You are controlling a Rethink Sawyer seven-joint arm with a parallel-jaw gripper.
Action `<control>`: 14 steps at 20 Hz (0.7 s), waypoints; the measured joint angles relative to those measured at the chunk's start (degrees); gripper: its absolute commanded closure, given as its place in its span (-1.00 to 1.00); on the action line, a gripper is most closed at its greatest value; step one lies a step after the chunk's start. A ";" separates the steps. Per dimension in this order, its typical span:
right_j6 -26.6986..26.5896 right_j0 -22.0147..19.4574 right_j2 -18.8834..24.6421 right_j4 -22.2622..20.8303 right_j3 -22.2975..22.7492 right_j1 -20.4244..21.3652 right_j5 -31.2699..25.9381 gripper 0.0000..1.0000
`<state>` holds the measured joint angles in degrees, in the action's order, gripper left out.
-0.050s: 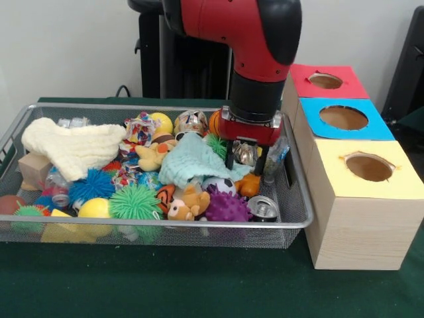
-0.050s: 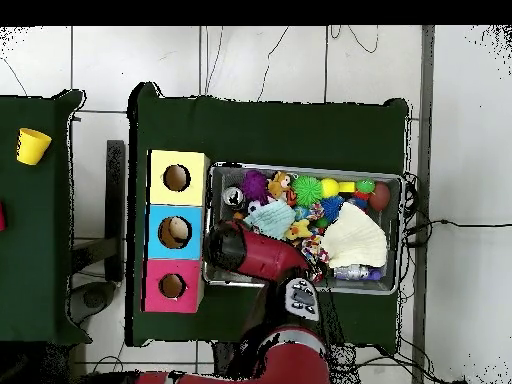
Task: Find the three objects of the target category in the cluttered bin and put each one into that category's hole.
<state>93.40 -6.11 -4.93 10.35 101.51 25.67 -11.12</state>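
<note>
My gripper (image 1: 246,161) is down in the right end of the wire bin (image 1: 299,199), open around a crumpled silver can (image 1: 245,153) that sits between its two black fingers. A second silver can (image 1: 264,208) lies at the bin's front right corner. Beside the bin stand three wooden boxes with holes: yellow-topped (image 1: 397,179), blue-topped (image 1: 311,119) and red-topped (image 1: 351,85). In the overhead view the red arm (image 2: 255,255) covers the gripper and the can; the yellow (image 2: 192,165), blue (image 2: 192,232) and red (image 2: 190,286) boxes line the bin's left side.
The bin holds a teal cloth (image 1: 192,161), a cream cloth (image 1: 73,147), spiky balls in green (image 1: 134,202), purple (image 1: 227,207) and blue (image 1: 91,185), plush toys (image 1: 184,204), a wooden block (image 1: 33,169) and plastic bottles. A yellow cup (image 2: 32,146) stands on a side table.
</note>
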 measured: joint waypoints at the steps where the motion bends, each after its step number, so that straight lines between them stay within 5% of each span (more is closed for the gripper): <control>1: 0.00 -1.28 1.19 -0.07 0.60 0.58 -0.01 -1.00; 7: 0.00 -6.76 6.45 -0.16 3.59 5.07 -1.37 -1.00; 14: 0.00 -6.69 7.43 -0.55 3.95 10.08 -4.65 -1.00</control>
<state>93.40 -12.80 2.50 9.80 105.46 35.76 -15.77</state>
